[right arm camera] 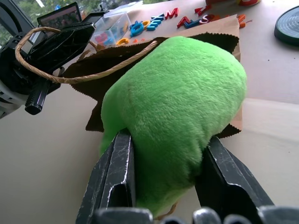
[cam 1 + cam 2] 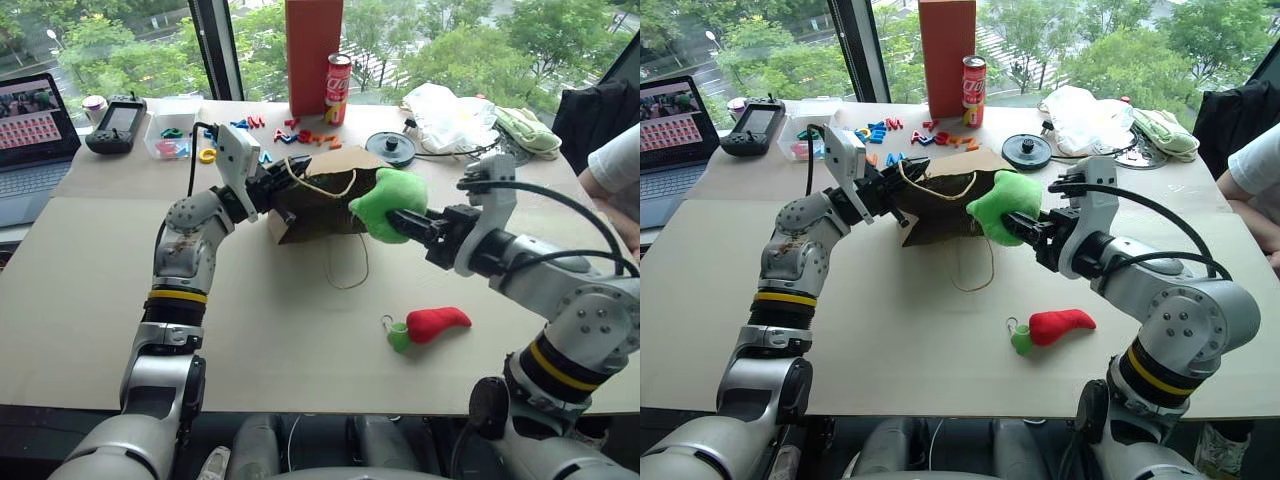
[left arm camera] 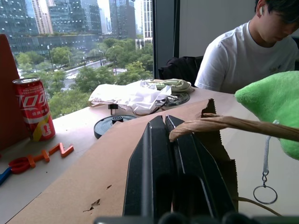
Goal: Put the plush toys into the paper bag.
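Right now my right tool (image 1: 163, 186) is clamped on the round green plush toy (image 2: 388, 200), fingers (image 1: 117, 172) pressed into its sides, holding it off the tabletop (image 2: 120, 300) just at the mouth of the brown paper bag (image 2: 315, 205). My left tool (image 2: 272, 186) is closed tight on one twisted-paper handle at the bag's rim, keeping that edge lifted. Nearer me, the red chili plush toy (image 2: 430, 324) lies on the tabletop, well apart from the bag.
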